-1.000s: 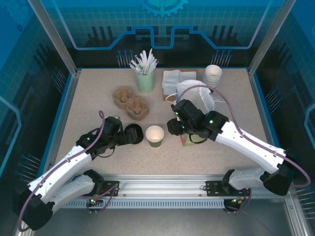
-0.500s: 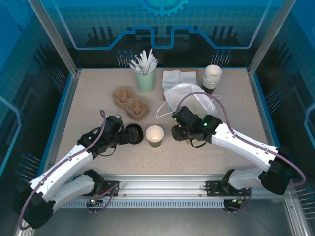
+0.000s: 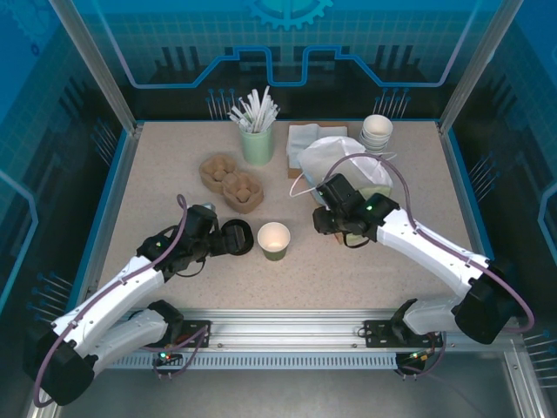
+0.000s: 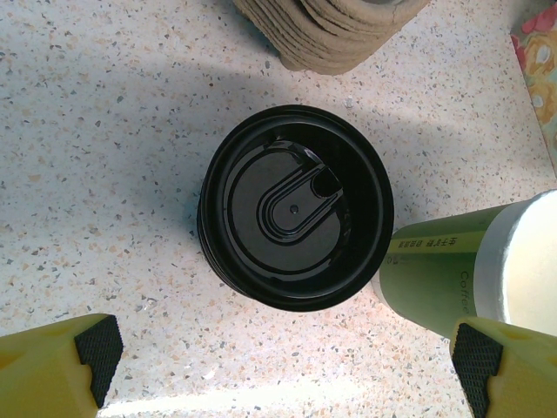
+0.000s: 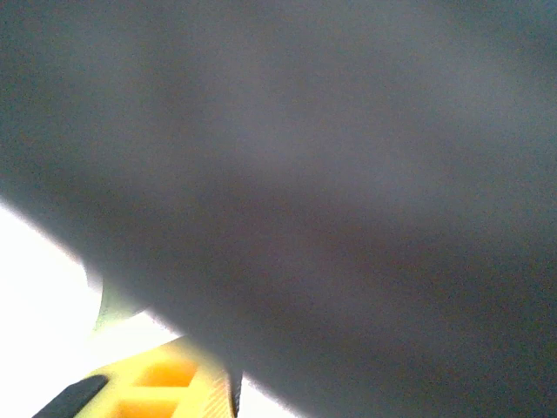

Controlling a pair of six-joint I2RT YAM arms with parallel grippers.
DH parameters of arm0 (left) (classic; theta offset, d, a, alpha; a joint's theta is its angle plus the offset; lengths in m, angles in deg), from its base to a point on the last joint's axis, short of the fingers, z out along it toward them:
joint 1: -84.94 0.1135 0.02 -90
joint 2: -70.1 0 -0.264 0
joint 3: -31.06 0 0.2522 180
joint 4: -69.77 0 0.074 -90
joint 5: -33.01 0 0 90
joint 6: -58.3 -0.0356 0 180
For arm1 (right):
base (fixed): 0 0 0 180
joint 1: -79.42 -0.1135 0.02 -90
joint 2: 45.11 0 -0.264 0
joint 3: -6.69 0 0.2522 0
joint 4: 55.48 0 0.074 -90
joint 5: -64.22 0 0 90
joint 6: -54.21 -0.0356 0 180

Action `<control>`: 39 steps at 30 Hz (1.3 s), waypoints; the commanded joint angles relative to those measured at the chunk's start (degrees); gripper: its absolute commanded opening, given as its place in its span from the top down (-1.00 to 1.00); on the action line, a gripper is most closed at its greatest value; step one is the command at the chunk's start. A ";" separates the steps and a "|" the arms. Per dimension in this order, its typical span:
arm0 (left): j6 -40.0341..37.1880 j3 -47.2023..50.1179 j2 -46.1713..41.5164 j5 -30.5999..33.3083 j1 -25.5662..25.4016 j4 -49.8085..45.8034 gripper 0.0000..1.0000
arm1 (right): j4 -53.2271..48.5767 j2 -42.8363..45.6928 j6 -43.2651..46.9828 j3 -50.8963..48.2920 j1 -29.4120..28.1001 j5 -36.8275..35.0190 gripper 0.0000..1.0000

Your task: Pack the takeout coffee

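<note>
Wide open, the left gripper point(image 4: 285, 350) straddles the round black plastic lid point(image 4: 296, 207), olive-green paper cup point(image 4: 439, 280) just beside; right gripper point(image 3: 329, 223) grip unreadable.

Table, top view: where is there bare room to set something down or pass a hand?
Bare: the far-left table beside the cardboard carriers; the near strip in front of the coffee cup; the right side past the white bag. Crowded: the back row from tumbler to stacked cups.

Top cam high; L-wrist close above lid point(image 4: 294, 207), shared.
</note>
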 commanded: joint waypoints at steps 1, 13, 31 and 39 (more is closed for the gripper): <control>0.80 0.40 -0.10 -0.88 0.43 0.10 -0.97 | -2.65 1.13 0.82 3.60 1.03 4.15 0.27; 0.29 -0.25 0.07 0.70 0.45 -0.96 -0.97 | -13.38 5.31 -0.17 14.24 2.10 10.13 0.11; 2.25 -3.95 9.78 3.49 2.76 -1.76 -0.66 | -0.05 11.89 -13.72 3.20 -2.48 28.90 0.22; 0.32 -8.95 18.95 3.39 3.65 -1.78 -0.38 | 2.38 9.29 -15.34 1.11 -5.79 27.65 0.31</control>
